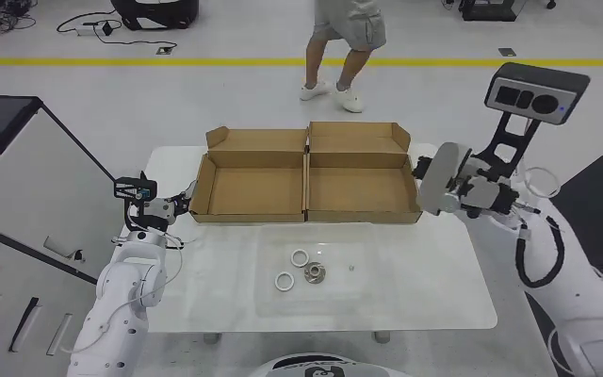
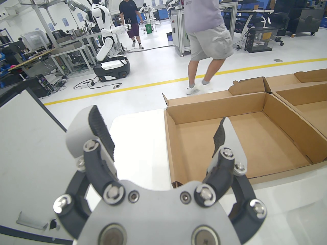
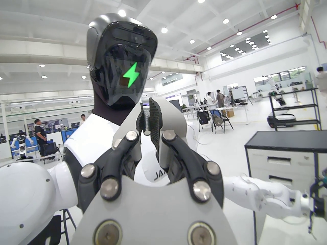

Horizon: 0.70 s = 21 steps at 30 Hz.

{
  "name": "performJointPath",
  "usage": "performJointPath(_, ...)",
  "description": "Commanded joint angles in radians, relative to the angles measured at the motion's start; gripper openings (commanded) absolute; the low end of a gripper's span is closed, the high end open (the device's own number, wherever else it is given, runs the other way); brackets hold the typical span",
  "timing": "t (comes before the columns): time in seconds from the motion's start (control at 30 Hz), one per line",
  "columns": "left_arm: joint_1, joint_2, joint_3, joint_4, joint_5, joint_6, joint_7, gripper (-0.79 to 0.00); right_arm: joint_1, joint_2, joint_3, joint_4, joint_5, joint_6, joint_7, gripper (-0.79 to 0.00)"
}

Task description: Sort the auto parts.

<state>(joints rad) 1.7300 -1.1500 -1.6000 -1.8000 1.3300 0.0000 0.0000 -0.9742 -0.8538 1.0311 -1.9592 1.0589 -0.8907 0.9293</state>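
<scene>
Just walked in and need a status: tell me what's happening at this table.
The robot is sorting auto parts. Its right pincer is shut on a threaded bolt, raised beside the right cardboard box. The left pincer is open beside the left box. Two white rings and a metal flanged part lie on the table, not yet sorted.

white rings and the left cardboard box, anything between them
Only the clear tray's floor and rim between the white rings and the left cardboard box, seen in the top view.
</scene>
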Motion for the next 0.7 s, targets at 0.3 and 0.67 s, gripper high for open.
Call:
performJointPath(0.3, 0.0, 0.0, 0.0, 0.0, 0.0, 0.0, 0.0, 0.0, -0.015, -0.004, 0.019, 0.027, -0.04, 0.018, 0.018, -0.785)
performJointPath(0.67, 0.0, 0.0, 0.0, 0.0, 0.0, 0.0, 0.0, 0.0, -0.027, -0.005, 0.048, 0.033, -0.11, 0.05, -0.028, -0.785)
